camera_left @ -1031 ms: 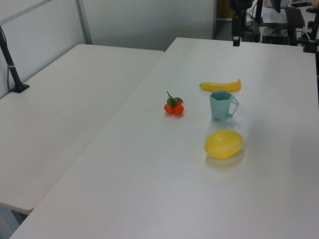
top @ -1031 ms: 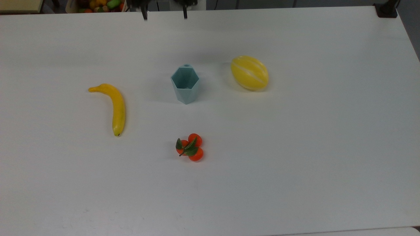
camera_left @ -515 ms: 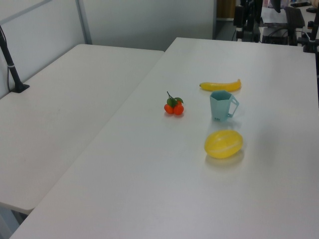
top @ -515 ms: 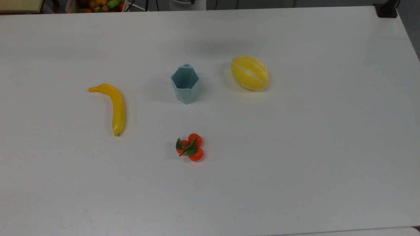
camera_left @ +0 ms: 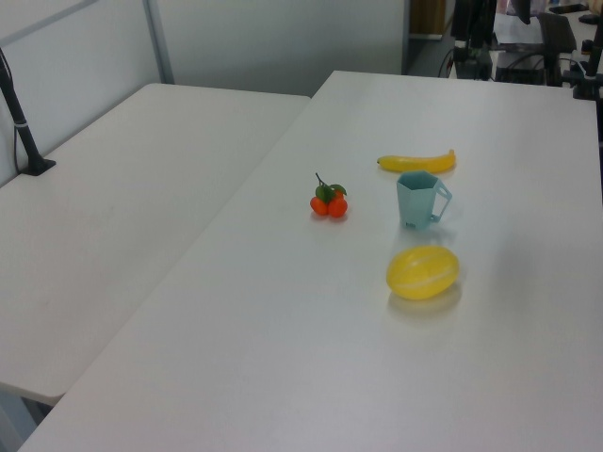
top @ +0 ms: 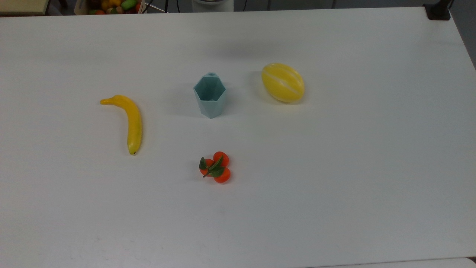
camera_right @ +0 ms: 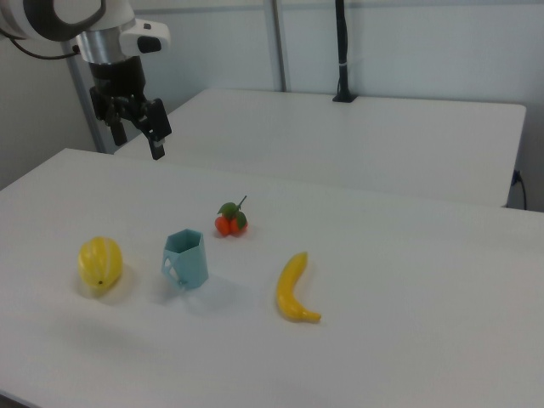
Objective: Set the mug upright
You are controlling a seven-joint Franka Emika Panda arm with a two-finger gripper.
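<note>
The mug point(top: 210, 98) is a pale blue-green faceted cup standing upright on the white table point(top: 334, 167), its hexagonal mouth facing up. In the left view the mug point(camera_left: 416, 200) has its handle on the left view's right. In the right view the mug point(camera_right: 187, 259) stands between the melon and the banana. My gripper point(camera_right: 138, 138) hangs high above the table's far edge in the right view, well up and left of the mug. It is open with nothing between its fingers.
A yellow melon point(top: 283, 82) lies to the top view's right of the mug, a banana point(top: 130, 121) to its left, and a cluster of small tangerines with leaves point(top: 216, 168) in front. A second white table point(camera_left: 113, 226) adjoins on the left view's left.
The gripper's fingertips, seen at the top view's upper edge one second ago, have withdrawn out of that view. Mug and fruit have not moved.
</note>
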